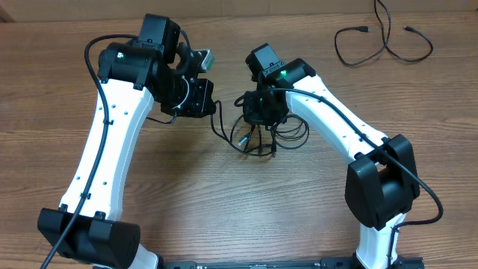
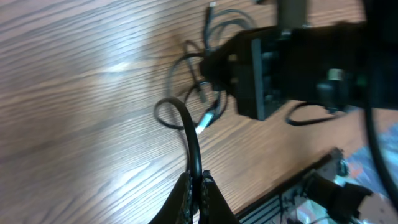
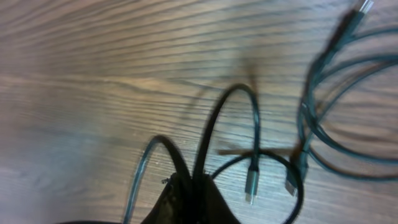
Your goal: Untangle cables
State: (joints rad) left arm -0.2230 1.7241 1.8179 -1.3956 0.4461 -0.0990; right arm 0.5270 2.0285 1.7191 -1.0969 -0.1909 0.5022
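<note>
Black cables [image 1: 258, 138] lie knotted in a small heap near the middle of the wooden table [image 1: 224, 209], with plug ends poking out of the loops. The right gripper [image 3: 186, 193] sits directly over that heap, clamped on a looped strand [image 3: 238, 88] that arches away from its fingers. The left gripper [image 2: 198, 190] is just beside the heap on its left. It is pinched tight on a single strand [image 2: 193, 146] that runs from its tips toward the knot and curls once before joining it. That strand's long axis therefore lies across the table from one gripper to the other, so drawing the arms apart along that line looks like the coming move. A loose cord [image 1: 385, 41] lies well apart toward the far right corner, touched by neither gripper.
</note>
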